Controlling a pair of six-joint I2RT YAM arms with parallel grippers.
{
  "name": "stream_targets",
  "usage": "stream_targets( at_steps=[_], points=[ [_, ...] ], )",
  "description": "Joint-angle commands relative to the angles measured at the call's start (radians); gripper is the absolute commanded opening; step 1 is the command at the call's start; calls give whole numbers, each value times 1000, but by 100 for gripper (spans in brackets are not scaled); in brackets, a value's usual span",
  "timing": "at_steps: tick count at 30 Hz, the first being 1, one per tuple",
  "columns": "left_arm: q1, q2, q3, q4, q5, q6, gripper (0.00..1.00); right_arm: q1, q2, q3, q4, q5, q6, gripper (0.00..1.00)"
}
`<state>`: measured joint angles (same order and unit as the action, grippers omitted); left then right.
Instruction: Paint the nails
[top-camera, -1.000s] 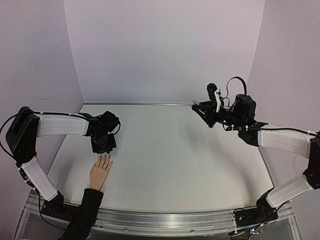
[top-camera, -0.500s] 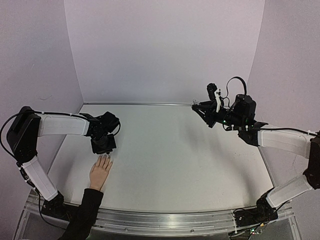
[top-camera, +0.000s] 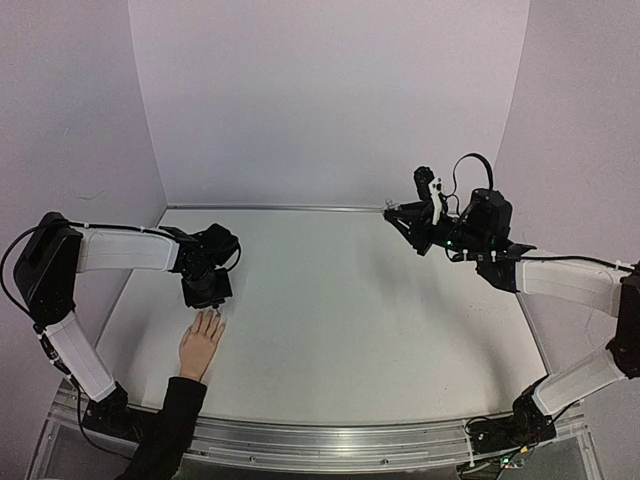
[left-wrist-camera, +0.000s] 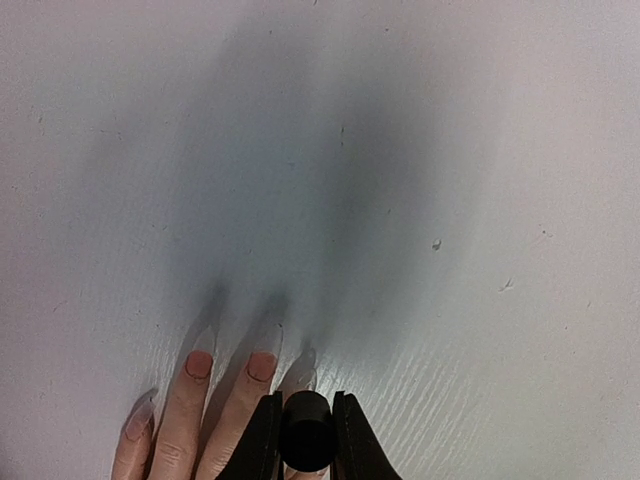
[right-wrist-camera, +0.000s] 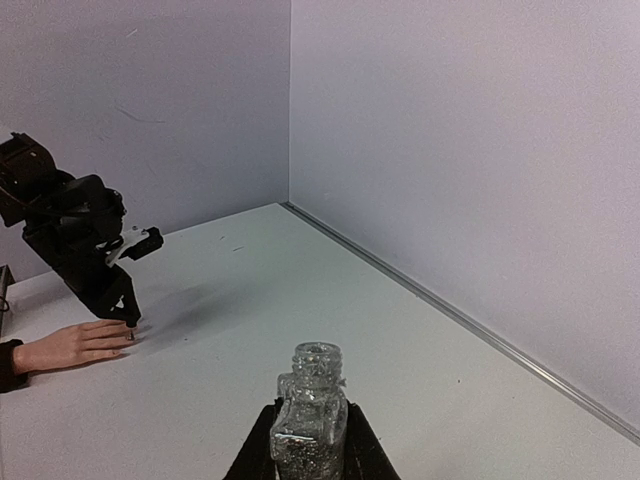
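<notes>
A pale hand (top-camera: 200, 345) with a black sleeve lies flat near the table's left front. In the left wrist view two of the nails (left-wrist-camera: 199, 364) (left-wrist-camera: 261, 365) look pinkish; a paler fingertip lies just ahead of the jaws. My left gripper (left-wrist-camera: 307, 428) (top-camera: 207, 296) hovers right over the fingertips, shut on a round black cap (left-wrist-camera: 307, 440); any brush below it is hidden. Far to the right, my right gripper (right-wrist-camera: 308, 445) (top-camera: 395, 213) is raised above the table, shut on an uncapped glass bottle of glitter polish (right-wrist-camera: 310, 405), held upright.
White walls close the table at the back, left and right, with a metal strip (right-wrist-camera: 480, 335) along the wall foot. The left arm (right-wrist-camera: 80, 235) shows across the table in the right wrist view, beside the hand (right-wrist-camera: 75, 345).
</notes>
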<state>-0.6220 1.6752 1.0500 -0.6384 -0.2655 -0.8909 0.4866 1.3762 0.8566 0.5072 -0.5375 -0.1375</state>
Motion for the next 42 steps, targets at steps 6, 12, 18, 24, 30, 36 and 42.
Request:
stream_targets(
  at_steps=[6,12,18,24,30,36,42],
  points=[
    [9,9,0,-8,-32,-9,0,-3,-2,38,38,-12,7,0],
    [13,21,8,-5,-33,0,0,-3,1,36,38,-10,7,0],
    [17,27,10,-2,-33,4,0,-3,7,39,38,-10,7,0],
    [19,34,18,8,-30,16,0,-3,9,39,38,-11,9,0],
    [19,44,27,22,-29,31,0,-3,12,41,37,-10,9,0],
    [20,48,46,26,-45,47,0,-3,15,41,38,-13,11,0],
    [24,57,87,33,-74,81,0,-3,12,44,38,-19,15,0]
  ],
)
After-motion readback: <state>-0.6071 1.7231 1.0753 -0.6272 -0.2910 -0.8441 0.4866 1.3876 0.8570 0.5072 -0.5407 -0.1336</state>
